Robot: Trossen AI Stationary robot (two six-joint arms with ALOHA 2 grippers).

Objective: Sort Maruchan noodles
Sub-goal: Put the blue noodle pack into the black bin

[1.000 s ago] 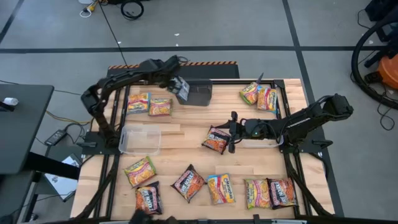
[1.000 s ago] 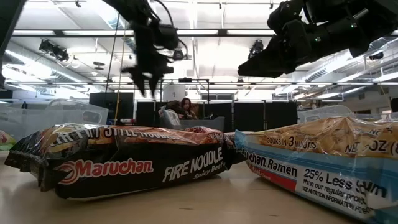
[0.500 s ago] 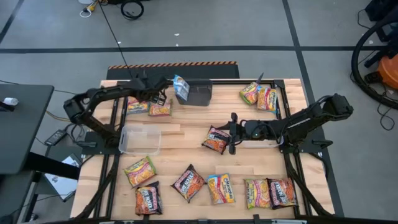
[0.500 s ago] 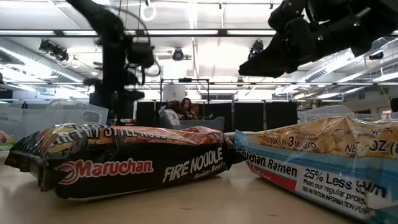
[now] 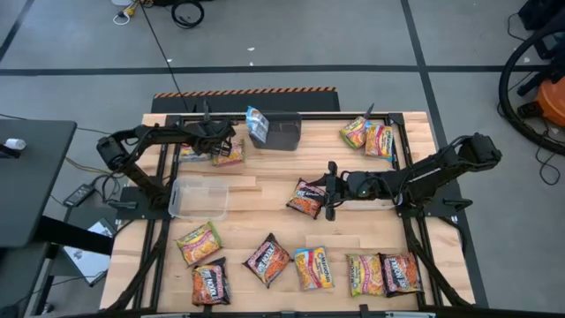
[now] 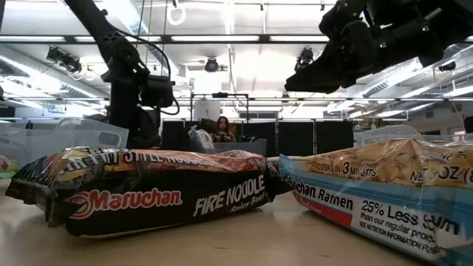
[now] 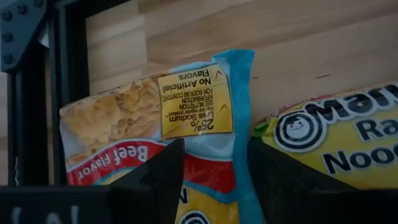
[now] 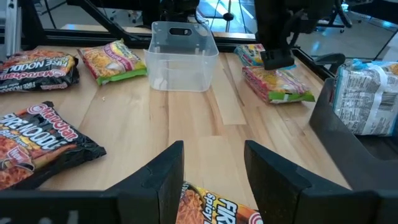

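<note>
Maruchan packets lie flat across the wooden table. My left gripper (image 5: pixel 218 141) is open and low over two packets at the far left. These are a blue-labelled one (image 7: pixel 155 118) and a green-labelled one (image 7: pixel 336 140), and the fingers straddle the blue one's edge. My right gripper (image 5: pixel 328 187) is open at mid-table. Its fingers stand on either side of the end of a black Fire Noodle packet (image 8: pixel 214 208), also seen in the high view (image 5: pixel 307 198). Another blue packet (image 5: pixel 257 124) stands on edge in the dark grey bin (image 5: pixel 282 132). My left gripper points down over the blue-labelled packet's long edge (image 7: pixel 239 155), next to the green packet. I cannot tell whether its fingertips touch it. My right gripper comes in level from the table's right at the black packet's end (image 8: pixel 205 199). Whether it touches cannot be told.
A clear tub (image 5: pixel 199 198) sits left of centre, and a second clear tub (image 5: pixel 375 201) lies under the right arm. Several packets line the near edge (image 5: pixel 267 260), and two more (image 5: pixel 369 135) lie at the far right. A black frame rims the table.
My left gripper has drawn away from the dark grey bin toward the table's left and come down over the two far-left packets. The blue packet stays standing in the bin.
</note>
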